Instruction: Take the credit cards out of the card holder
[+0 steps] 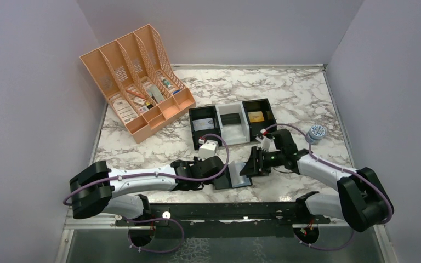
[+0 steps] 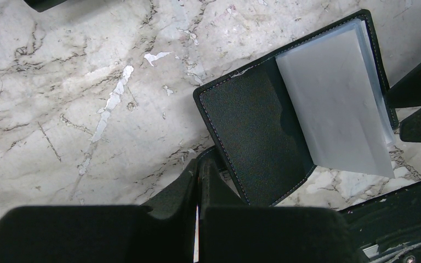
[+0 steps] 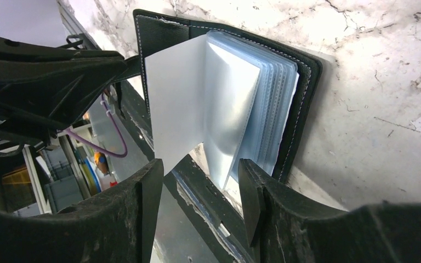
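Marble-patterned bench (image 1: 307, 93) carries every item, with plain grey walls on three sides. Nearest the front edge, my left tool (image 2: 197, 175) has its fingers pressed together at the left edge of the card holder (image 2: 252, 131); whether they nip the cover edge I cannot tell. The card holder lies open on the bench between both tools, inner face up. My right tool (image 3: 197, 170) is spread, one finger on each side of the clear sleeves (image 3: 230, 104) fanned up from the spine. Beyond, a black-and-white tray (image 1: 231, 129) holds a grey card (image 1: 203, 125) in its left compartment and a gold card (image 1: 255, 116) in its right. A small round container (image 1: 316, 133) sits right of the tray. At the far left stands an orange file rack (image 1: 137, 82).
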You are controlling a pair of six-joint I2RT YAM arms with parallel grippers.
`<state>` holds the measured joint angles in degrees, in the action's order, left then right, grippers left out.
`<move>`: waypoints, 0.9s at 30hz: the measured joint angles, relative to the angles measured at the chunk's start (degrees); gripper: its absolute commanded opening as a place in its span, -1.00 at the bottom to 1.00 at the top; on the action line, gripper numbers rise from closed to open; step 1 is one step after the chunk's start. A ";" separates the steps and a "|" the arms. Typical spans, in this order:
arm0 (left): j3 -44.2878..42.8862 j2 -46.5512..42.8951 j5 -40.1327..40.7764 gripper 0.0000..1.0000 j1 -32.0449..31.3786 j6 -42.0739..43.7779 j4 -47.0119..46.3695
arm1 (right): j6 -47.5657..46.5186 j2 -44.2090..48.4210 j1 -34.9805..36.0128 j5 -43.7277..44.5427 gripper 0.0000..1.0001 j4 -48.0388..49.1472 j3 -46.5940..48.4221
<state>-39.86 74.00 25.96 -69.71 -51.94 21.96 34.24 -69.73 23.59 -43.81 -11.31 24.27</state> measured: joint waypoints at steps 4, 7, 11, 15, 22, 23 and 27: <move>0.00 0.00 0.00 -1.00 0.00 0.00 0.00 | 0.44 -2.47 0.17 -1.31 0.07 1.99 -0.52; 0.00 0.00 -0.02 -1.00 0.00 0.00 0.00 | 0.66 -3.58 0.44 -2.23 0.06 2.78 -0.79; 0.00 0.20 -0.02 -1.00 0.00 0.00 -0.02 | 1.64 -4.11 0.59 -4.00 0.05 5.16 -1.20; 0.00 1.25 -0.20 -1.00 0.00 0.00 -0.04 | 3.08 -4.13 1.77 -5.57 0.05 7.74 -1.20; 0.02 1.75 -1.25 -1.00 0.00 -1.20 -1.53 | 6.27 -10.51 9.55 -5.31 0.07 12.07 3.23; 0.07 1.66 -1.29 -1.00 0.04 -1.66 -1.99 | 6.84 -11.61 10.71 -4.94 0.08 13.16 4.11; 2.25 -0.31 -1.51 -0.95 0.70 -4.39 -4.20 | 9.35 -14.01 12.76 -3.78 0.12 17.66 5.46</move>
<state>-37.60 73.69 24.45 -69.01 -56.34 17.76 43.59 -83.74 36.36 -47.59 6.35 29.74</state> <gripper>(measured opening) 0.019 0.548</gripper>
